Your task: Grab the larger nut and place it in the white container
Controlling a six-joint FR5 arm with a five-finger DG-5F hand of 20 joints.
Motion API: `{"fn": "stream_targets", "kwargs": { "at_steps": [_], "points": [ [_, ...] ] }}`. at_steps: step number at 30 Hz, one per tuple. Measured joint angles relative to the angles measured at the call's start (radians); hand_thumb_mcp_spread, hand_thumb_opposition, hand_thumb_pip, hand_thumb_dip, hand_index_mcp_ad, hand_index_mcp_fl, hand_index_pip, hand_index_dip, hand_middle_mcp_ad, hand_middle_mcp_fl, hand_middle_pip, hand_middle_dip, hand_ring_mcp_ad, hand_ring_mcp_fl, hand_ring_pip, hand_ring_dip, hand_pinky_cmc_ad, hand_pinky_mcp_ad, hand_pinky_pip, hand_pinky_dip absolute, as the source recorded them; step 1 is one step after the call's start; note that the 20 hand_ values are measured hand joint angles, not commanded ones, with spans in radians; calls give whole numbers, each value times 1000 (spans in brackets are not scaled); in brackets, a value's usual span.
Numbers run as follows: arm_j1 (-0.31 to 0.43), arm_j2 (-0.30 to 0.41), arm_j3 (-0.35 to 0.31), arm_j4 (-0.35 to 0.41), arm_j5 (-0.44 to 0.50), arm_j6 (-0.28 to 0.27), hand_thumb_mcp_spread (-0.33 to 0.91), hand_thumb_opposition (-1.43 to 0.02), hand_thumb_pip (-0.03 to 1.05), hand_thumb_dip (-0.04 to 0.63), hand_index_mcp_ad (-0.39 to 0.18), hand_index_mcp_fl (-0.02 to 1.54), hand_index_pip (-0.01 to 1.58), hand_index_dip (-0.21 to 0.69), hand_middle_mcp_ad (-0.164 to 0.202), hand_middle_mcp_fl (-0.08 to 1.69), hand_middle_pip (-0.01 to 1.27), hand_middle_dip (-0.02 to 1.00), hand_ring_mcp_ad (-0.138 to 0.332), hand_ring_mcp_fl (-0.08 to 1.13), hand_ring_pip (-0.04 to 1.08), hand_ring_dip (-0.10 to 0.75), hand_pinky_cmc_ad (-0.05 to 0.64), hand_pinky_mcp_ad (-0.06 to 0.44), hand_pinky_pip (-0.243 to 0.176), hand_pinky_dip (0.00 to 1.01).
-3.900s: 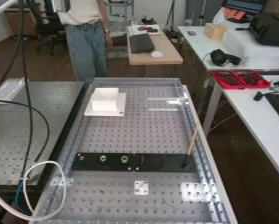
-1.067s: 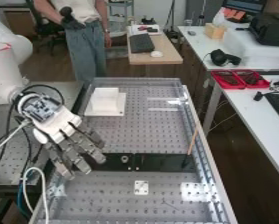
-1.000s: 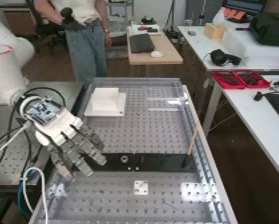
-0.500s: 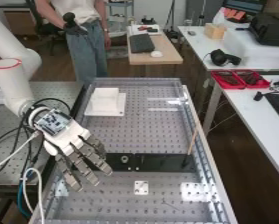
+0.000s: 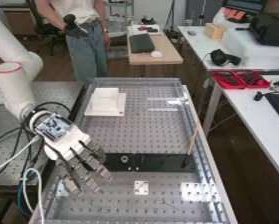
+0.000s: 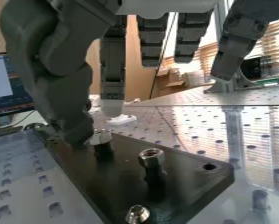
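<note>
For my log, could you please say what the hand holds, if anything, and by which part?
Nothing is held: the hand is closing at a nut on the black bar.

Here are three round metal parts [image 6: 151, 156], one container [image 5: 106, 100] and one stick [image 5: 193, 139].

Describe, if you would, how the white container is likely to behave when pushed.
The white container would probably keep its shape, since its walls look straight and flat. It seems unlikely to roll, being boxy rather than round. Tipping also looks unlikely, as it sits on a wider flat white plate; whether the two are fixed together, I can't tell.
</note>
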Motion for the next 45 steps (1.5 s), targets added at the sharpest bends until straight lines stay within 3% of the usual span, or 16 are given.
{"fn": "stream_targets", "kwargs": {
  "at_steps": [20, 45],
  "points": [
    [-32, -19, 16, -3, -46, 10, 356, -860, 689, 204, -120, 187, 1541, 79, 59, -7, 134, 237, 140, 3, 68, 126, 363, 309, -93, 405],
    [-47, -40, 33, -7, -72, 17, 358, -860, 710, 204, -124, 199, 1538, 47, 61, -7, 134, 237, 138, 2, 75, 126, 346, 309, -89, 412]
  ]
}}
